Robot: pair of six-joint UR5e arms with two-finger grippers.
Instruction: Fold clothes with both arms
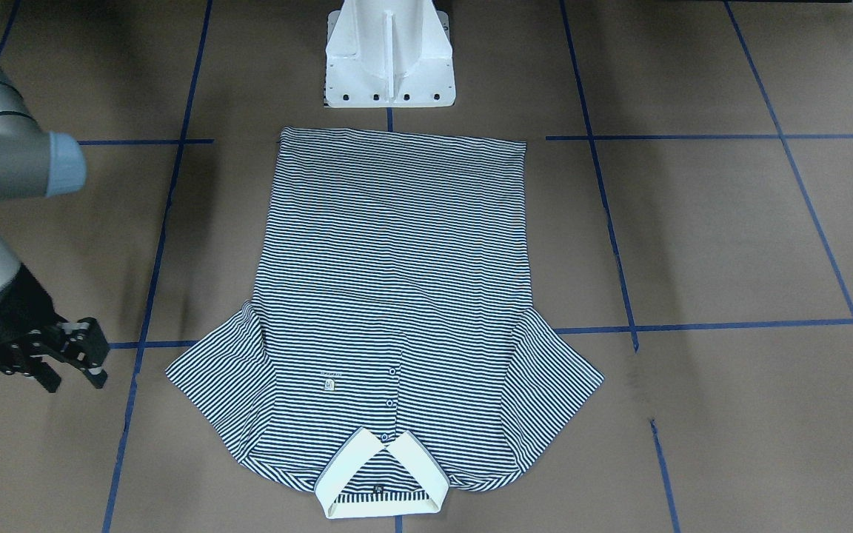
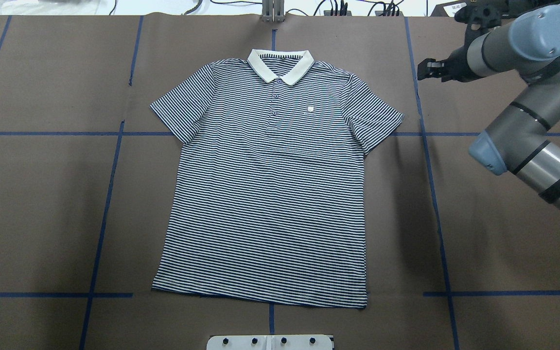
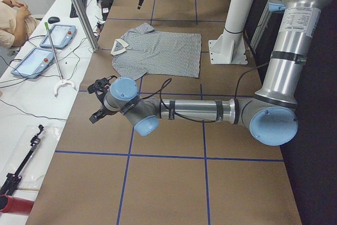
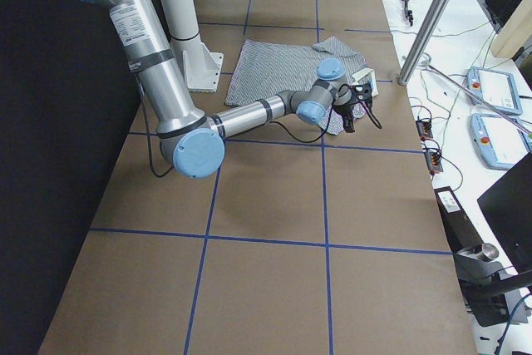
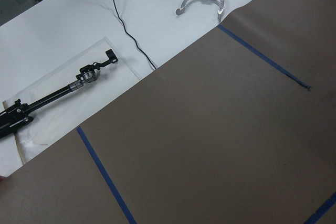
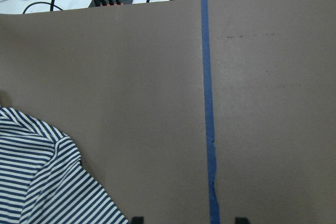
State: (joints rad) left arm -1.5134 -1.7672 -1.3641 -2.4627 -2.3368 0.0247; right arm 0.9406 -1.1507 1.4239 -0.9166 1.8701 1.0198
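The striped polo shirt (image 2: pixel 268 184) lies flat and face up on the brown table, cream collar (image 2: pixel 280 65) at the far edge and hem toward the robot's base. Both sleeves are spread out. My right gripper (image 2: pixel 426 73) hovers open beyond the shirt's right sleeve (image 2: pixel 375 116), apart from the cloth. The right wrist view shows its fingertips (image 6: pixel 137 220) spread wide, with that sleeve's corner (image 6: pixel 47 182) at lower left. My left gripper (image 3: pixel 97 101) appears only in the exterior left view, far off the shirt's left side. It is open.
The white pedestal base (image 1: pixel 389 52) stands just behind the shirt's hem. Blue tape lines (image 2: pixel 110 184) grid the table. A white bench along the far edge holds tablets (image 3: pixel 34 61), cables, a black tool (image 5: pixel 58 95) and a metal pole (image 3: pixel 79 9). A person (image 3: pixel 13 17) sits there.
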